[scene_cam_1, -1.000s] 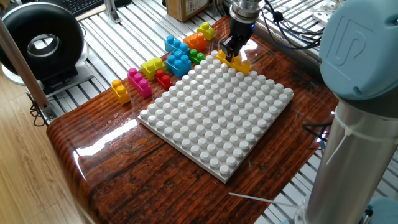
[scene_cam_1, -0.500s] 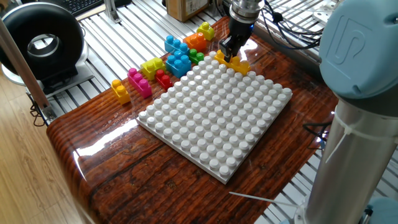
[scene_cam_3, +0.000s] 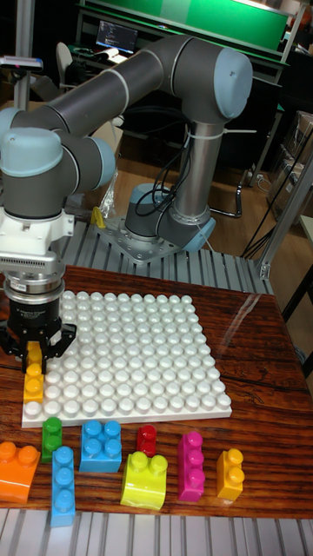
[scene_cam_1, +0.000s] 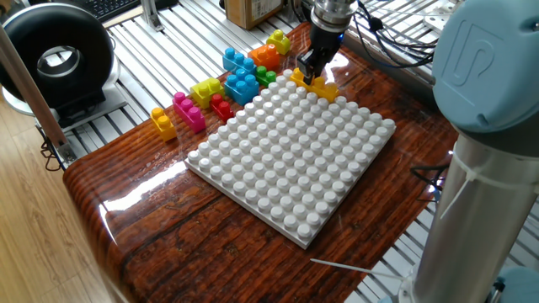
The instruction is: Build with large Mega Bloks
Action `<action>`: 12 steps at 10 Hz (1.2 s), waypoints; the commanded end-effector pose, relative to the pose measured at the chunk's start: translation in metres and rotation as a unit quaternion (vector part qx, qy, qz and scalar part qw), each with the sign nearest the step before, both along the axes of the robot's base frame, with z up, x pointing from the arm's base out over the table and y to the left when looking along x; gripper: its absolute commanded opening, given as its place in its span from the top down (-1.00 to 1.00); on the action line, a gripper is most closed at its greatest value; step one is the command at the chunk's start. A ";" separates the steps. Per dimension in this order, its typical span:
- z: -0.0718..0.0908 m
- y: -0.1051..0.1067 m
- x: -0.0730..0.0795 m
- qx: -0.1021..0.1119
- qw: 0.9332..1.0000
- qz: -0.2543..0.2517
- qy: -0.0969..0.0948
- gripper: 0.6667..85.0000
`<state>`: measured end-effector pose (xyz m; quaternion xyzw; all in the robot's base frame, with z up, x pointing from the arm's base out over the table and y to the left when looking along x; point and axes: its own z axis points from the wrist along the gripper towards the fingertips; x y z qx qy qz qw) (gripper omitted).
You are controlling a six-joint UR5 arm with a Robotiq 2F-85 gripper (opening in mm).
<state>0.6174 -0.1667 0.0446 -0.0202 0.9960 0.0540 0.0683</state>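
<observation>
Holding steady, claw [scene_cam_3: 35, 347] gripping yellow brick [scene_cam_3: 33, 375]

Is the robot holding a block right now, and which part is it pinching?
Yes. The end effector grips a long yellow block near its middle, at the corner of the white studded board. The rest of the block sticks out on both sides of the fingers.

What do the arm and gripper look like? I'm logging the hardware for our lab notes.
The arm is built of dark grey tubes with pale blue-grey round caps at the joints; one cap in the fixed view bears a raised logo. A black cable runs down by its base. The gripper has a ribbed silver wrist ring, a black body and black fingers.
</observation>
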 end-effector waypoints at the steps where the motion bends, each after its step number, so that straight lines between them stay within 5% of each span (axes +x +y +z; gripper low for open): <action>1: 0.001 0.001 0.006 0.006 1.000 -0.008 -0.011 0.99; 4: 0.002 0.000 0.006 0.008 1.000 -0.014 -0.009 0.96; 5: 0.003 0.002 0.003 0.013 1.000 -0.004 -0.005 0.80; 7: 0.002 -0.002 -0.004 0.004 1.000 0.026 0.006 0.15; 9: 0.003 0.002 -0.004 0.010 0.999 0.039 0.005 -0.14; 12: 0.007 0.001 -0.010 0.011 0.999 0.037 0.016 -0.16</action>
